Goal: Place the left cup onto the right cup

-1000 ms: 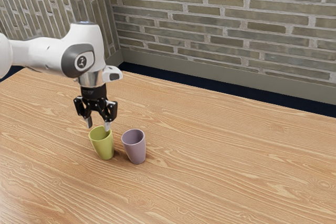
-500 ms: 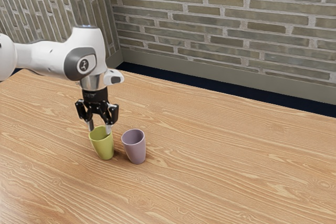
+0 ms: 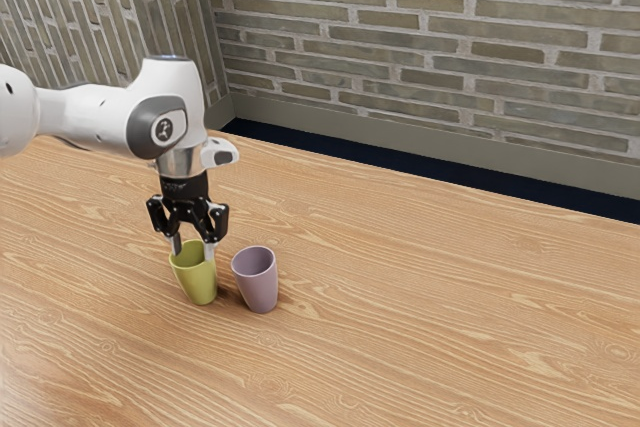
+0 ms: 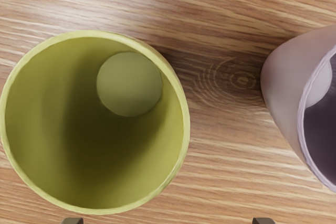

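Note:
An olive-green cup stands upright on the wooden table, with a purple cup close beside it toward the exterior view's right. My gripper hangs straight down over the green cup's rim, open, with its fingertips level with the rim. In the wrist view the green cup lies right under the hand, its hollow inside showing, and the purple cup stands a small gap away. Neither finger visibly presses on the cup wall.
The table stretches wide toward the exterior view's right and front. A brick wall with a dark baseboard runs behind the table's far edge. My white arm comes in from the exterior view's left.
My hand has come down over the last second, from a little above the green cup to its rim. Both cups stay where they were.

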Robot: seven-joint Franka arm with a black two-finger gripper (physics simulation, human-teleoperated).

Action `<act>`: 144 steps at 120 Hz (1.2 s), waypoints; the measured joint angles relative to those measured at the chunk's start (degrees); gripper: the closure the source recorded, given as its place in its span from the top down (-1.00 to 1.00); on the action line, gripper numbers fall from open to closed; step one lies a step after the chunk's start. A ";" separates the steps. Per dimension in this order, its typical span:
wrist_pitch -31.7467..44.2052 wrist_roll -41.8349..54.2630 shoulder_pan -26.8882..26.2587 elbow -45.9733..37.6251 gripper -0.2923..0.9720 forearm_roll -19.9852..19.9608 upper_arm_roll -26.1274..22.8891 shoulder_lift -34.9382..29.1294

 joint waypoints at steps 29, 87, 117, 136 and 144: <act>0.04 0.05 -0.02 1.08 0.07 0.03 0.31 1.15; 0.04 0.39 0.32 4.18 0.06 0.06 0.31 5.49; 0.05 0.52 0.76 5.04 0.05 0.06 0.30 6.96; 0.05 0.58 0.78 5.29 0.01 0.03 0.25 7.47; 0.03 0.60 0.77 5.49 -0.02 0.01 0.27 7.67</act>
